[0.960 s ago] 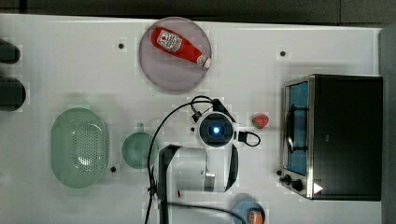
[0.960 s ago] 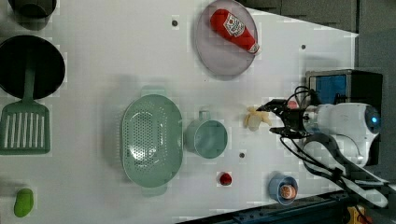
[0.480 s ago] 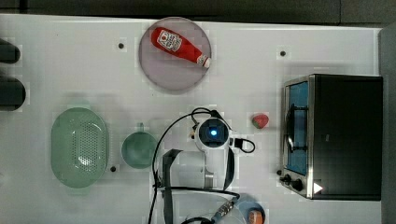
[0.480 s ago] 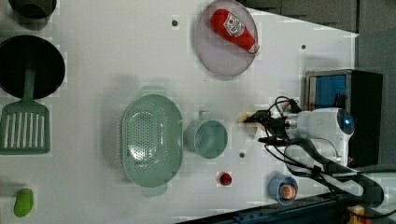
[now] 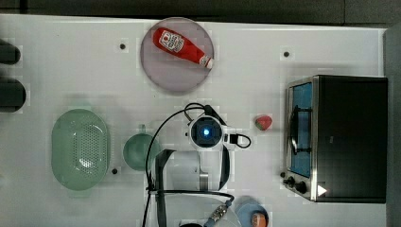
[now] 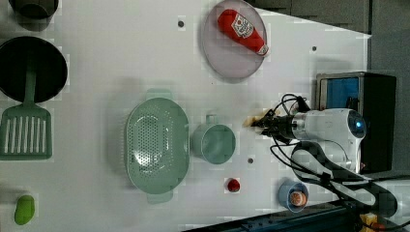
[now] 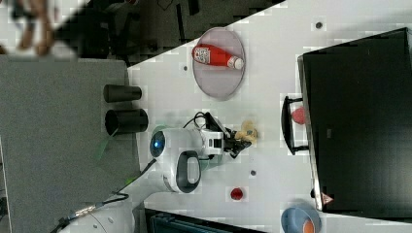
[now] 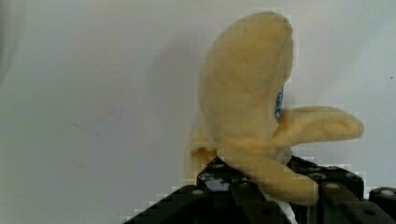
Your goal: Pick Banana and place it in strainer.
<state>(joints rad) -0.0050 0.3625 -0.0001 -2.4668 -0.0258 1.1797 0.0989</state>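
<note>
**Banana pinched, strainer waiting**

Clamped down on the pale yellow banana point(image 8: 247, 93) right at its peeled base, black gripper point(image 7: 236, 141) low over the white table point(image 5: 283, 28). Sitting just past the green cup point(image 6: 215, 143) from the mint-green strainer point(image 6: 155, 145) in the left view. Ketchup bottle point(image 5: 182, 46) lying on a round plate point(image 5: 163, 78); strawberry point(image 5: 263, 122) near the toaster oven point(image 5: 350, 137).

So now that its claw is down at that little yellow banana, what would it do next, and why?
Probably lift straight up. The gripper looks closed around the banana, which lies on the table, apart from the strainer. The green cup stands between them, so the banana likely needs height before it is carried across.
</note>
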